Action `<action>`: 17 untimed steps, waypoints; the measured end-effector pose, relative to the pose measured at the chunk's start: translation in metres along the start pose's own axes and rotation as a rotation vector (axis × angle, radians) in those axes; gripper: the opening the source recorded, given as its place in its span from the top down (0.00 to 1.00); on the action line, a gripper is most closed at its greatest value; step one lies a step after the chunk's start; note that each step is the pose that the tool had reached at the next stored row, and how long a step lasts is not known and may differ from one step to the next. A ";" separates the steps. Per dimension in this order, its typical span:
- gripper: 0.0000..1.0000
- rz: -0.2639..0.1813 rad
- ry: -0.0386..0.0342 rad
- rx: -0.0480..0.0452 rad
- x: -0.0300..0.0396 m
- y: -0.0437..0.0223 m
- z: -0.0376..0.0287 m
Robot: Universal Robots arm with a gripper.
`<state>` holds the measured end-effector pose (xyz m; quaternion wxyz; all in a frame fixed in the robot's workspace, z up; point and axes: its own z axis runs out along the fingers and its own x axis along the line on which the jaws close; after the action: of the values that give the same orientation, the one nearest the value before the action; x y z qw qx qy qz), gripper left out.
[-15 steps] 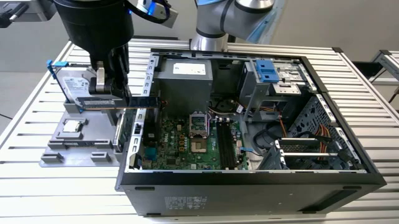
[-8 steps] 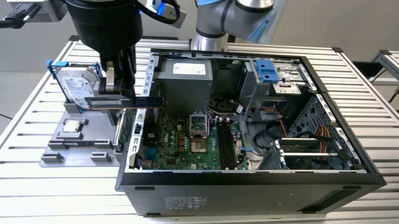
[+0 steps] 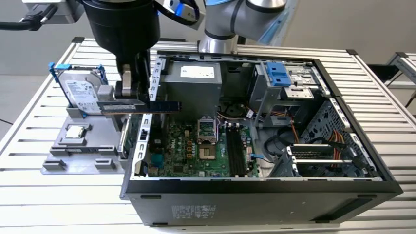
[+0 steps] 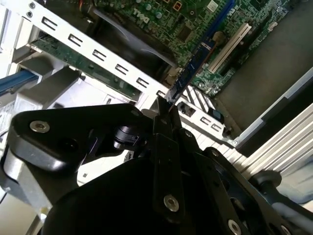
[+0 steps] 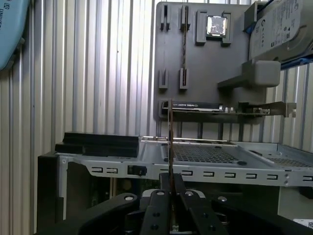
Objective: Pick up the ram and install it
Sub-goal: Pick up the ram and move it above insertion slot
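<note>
Blue ram (image 3: 159,106) clamped in the pincer (image 3: 132,97), above the side wall of the computer case (image 3: 260,195), broadside in the exterior view, edge-on in the first wrist view, green motherboard (image 4: 146,19) behind it in the second wrist view.

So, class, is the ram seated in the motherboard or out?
Out: the tool grips the ram above the case wall, clear of the motherboard.
</note>
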<state>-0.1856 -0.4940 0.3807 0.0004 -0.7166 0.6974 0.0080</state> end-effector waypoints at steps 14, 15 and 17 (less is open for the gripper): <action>1.00 0.000 0.0001 0.0000 0.0006 -0.0212 -0.0003; 1.00 0.000 -0.0001 0.0000 0.0006 -0.0229 -0.0002; 1.00 0.000 0.0000 0.0000 0.0007 -0.0263 -0.0003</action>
<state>-0.1593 -0.4940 0.3807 0.0004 -0.7166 0.6974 0.0080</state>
